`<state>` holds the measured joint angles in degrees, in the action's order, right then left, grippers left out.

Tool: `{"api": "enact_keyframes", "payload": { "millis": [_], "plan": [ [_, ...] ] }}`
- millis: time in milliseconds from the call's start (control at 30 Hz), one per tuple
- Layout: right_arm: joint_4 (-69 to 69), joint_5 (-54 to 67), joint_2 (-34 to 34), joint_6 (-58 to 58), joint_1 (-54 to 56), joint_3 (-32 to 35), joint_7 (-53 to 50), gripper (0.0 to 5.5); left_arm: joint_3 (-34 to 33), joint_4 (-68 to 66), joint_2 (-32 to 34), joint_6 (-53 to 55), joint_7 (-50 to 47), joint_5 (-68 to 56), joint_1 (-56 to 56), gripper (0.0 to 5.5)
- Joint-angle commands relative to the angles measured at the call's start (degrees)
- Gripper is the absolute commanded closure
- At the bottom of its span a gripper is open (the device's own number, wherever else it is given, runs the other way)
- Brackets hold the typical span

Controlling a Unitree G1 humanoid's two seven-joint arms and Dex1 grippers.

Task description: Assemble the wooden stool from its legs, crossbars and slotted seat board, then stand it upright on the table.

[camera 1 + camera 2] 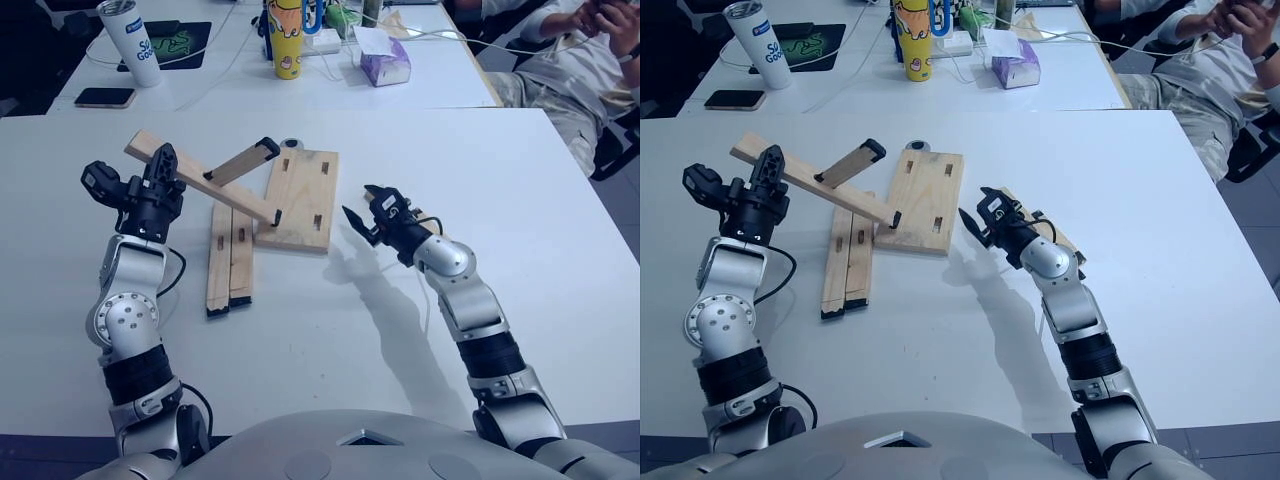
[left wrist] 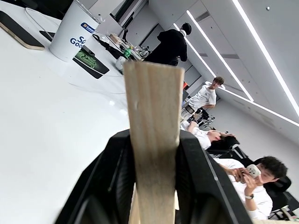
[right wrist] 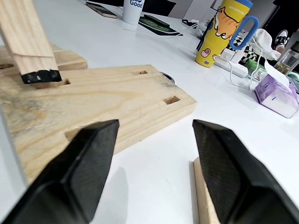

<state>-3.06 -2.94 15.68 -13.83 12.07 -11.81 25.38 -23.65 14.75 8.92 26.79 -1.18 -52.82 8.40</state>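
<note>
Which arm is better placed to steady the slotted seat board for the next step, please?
Right, probably. The right end effector is open and empty beside the seat board, while the left end effector is shut on the wooden leg, whose black tip is at the board.

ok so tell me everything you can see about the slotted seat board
The slotted seat board is a pale rectangular wooden slab with four small rectangular slots near its corners. It lies flat on the white table. The black-capped end of the leg held by the left gripper rests at its near left corner; the open right gripper sits just off its right edge, not touching.
</note>
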Motion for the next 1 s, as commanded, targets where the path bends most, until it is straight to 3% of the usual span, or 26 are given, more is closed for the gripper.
{"api": "enact_keyframes", "payload": {
  "millis": [33, 700, 1000],
  "plan": [
    [-1.1, 0.0, -0.5, -0.6, -0.8, -0.6, -0.3, 2.58, 0.2, -0.2, 0.6, -1.4, 1.6, 1.9, -0.2, 4.46],
    [-1.3, -0.5, -0.7, -0.4, -0.9, -1.7, 0.0, 2.58, 3.6, -2.3, -2.8, -4.7, 1.0, 9.5, 0.0, 4.46],
    [-1.3, -0.9, -0.5, -0.1, -1.1, -1.9, -0.3, 2.58, 9.0, 2.4, -2.2, -5.9, -0.7, 18.3, -2.8, 4.46]
  ]
}}
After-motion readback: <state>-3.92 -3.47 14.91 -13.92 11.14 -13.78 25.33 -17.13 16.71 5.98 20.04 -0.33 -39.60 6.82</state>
